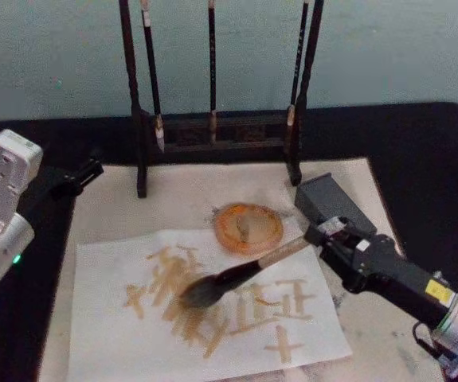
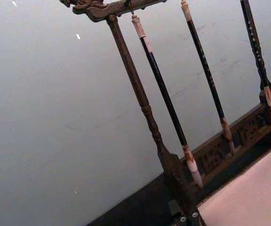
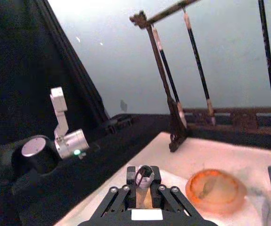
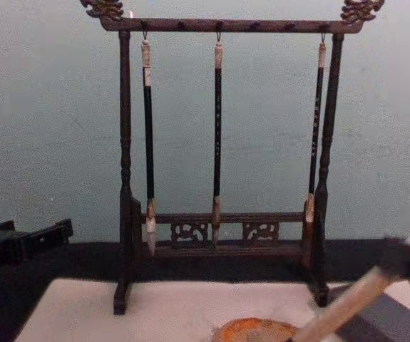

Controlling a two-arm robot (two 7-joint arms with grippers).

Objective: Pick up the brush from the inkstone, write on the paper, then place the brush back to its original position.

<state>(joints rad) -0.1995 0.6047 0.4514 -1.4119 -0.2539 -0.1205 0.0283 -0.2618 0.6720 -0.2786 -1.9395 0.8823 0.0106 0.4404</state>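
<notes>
Right tool (image 1: 316, 237) is clamped on the tan handle end of the brush (image 1: 240, 274). The brush slants off toward 8 o'clock, bushy head down among the tan strokes on the paper (image 1: 109, 334). The orange inkstone (image 1: 248, 227) sits at about 10 o'clock from the tool, with a grey box (image 1: 328, 203) at 12. The brush rack (image 1: 213, 135) is farther back on the table (image 1: 420, 159). Left tool (image 1: 81, 177) is parked way over at 9 o'clock.

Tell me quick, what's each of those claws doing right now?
Left gripper: parked at the left, open or shut cannot be told.
Right gripper: shut on the brush.
</notes>
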